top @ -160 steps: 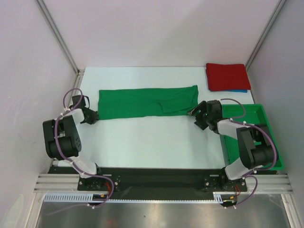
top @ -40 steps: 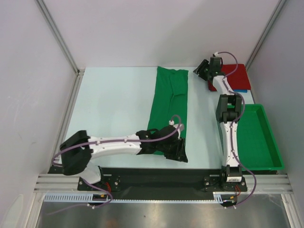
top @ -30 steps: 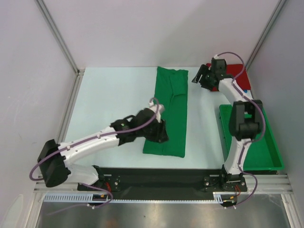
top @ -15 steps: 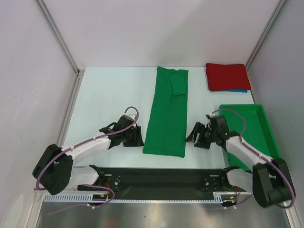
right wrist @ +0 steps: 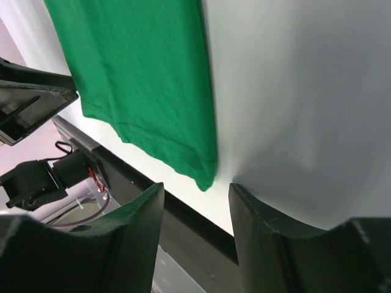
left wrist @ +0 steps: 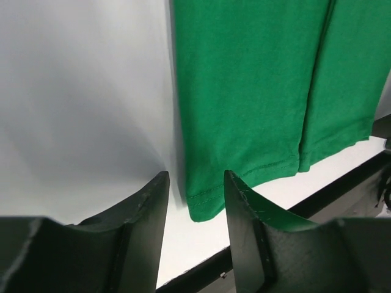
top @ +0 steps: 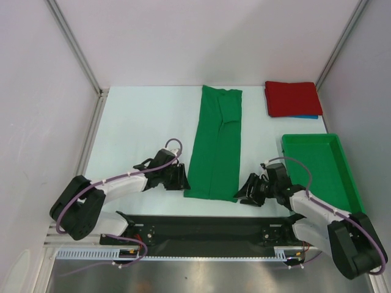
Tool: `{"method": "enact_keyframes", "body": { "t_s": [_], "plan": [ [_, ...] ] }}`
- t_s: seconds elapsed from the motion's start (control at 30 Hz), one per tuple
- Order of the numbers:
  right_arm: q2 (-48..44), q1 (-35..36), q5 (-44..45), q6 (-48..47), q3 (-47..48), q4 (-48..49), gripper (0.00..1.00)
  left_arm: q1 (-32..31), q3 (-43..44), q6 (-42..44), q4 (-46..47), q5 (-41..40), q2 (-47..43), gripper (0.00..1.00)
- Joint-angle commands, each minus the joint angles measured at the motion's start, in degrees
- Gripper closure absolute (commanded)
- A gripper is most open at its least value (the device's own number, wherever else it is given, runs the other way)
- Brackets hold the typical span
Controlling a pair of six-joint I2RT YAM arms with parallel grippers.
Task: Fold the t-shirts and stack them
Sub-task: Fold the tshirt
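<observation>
- The green t-shirt (top: 214, 146) is seen folded lengthwise into a long narrow strip and laid flat on the white table (top: 146, 122), running from the far edge toward the near edge, about mid-table.
- The left gripper (top: 181, 180) is placed low at the strip's near-left corner. In the left wrist view its jaws are seen partly parted, with the hemmed corner of the cloth (left wrist: 256, 79) lying in line with the gap; nothing is clamped.
- The right gripper (top: 244, 194) is placed low at the strip's near-right corner. In the right wrist view its jaws are likewise partly parted, the corner of the cloth (right wrist: 140, 73) is seen just beyond the gap, and nothing is held.
- Whether either set of fingertips touches the fabric cannot be told.
- A folded red t-shirt (top: 290, 97) is stacked on a blue t-shirt (top: 308, 116) at the far right corner; only an edge of the blue one is shown.
- A green plastic bin (top: 308, 137) is set at the right side of the table.
</observation>
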Motion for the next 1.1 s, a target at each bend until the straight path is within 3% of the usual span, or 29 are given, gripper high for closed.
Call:
{"method": "enact_keyframes", "body": {
  "t_s": [0.0,0.4,1.07],
  "plan": [
    [3.63,2.24,1.77,0.55,1.00,3.11,0.49,0.30,-2.12,-0.91,1.60,0.85,0.57,0.53],
    [5.30,3.92,6.79,1.07,1.71,1.44,0.57,0.13,-4.94,-1.35,3.89,3.14,1.63,0.64],
    [6.36,3.83,7.22,1.42,1.18,1.88,0.71,0.04,-7.23,-1.44,-0.94,-0.03,-4.35,0.60]
  ]
}}
